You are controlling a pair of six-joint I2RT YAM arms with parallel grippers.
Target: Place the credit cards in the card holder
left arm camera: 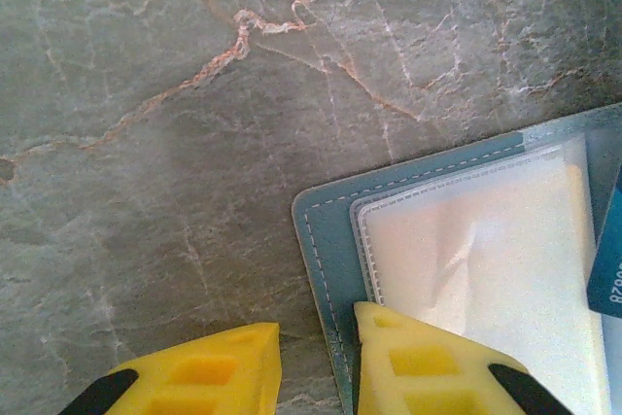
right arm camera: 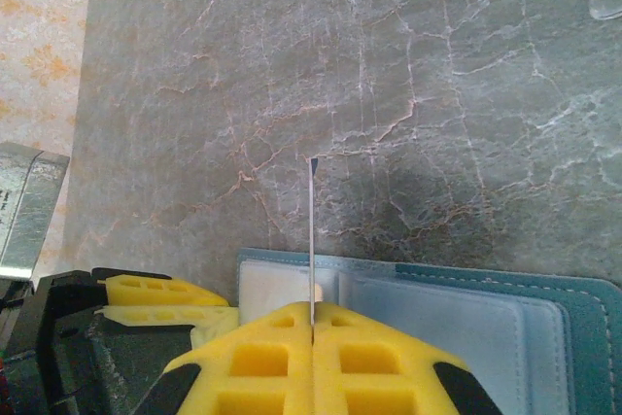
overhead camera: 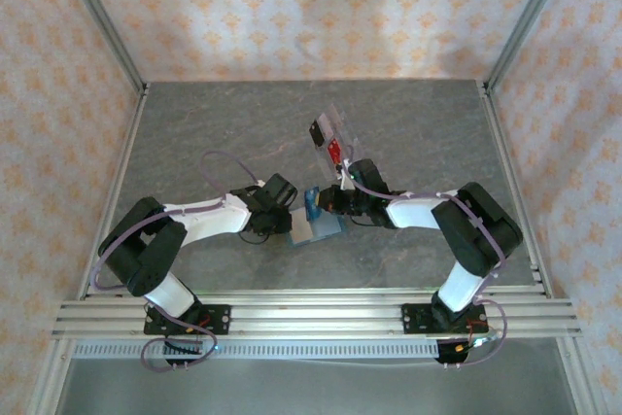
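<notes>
The card holder point(overhead camera: 318, 227) lies open on the table, teal with pale clear pockets point(left arm camera: 486, 259). My right gripper point(right arm camera: 312, 316) is shut on a thin blue credit card point(right arm camera: 312, 230), seen edge-on and standing upright over the holder's middle point(right arm camera: 466, 328) near its pale stud. From above, that card point(overhead camera: 312, 203) sits at the holder's far edge, in the right gripper point(overhead camera: 326, 203). My left gripper point(left arm camera: 316, 337) is nearly shut at the holder's left edge, one finger point(left arm camera: 428, 366) on the pocket, the other on the table. More credit cards, one red point(overhead camera: 334, 153), stand in a clear tray point(overhead camera: 333, 133).
The clear tray stands behind the holder, towards the table's middle back. Patterned walls and aluminium posts point(overhead camera: 97, 17) enclose the grey marble table point(overhead camera: 194, 143). An aluminium rail point(overhead camera: 311, 313) runs along the near edge.
</notes>
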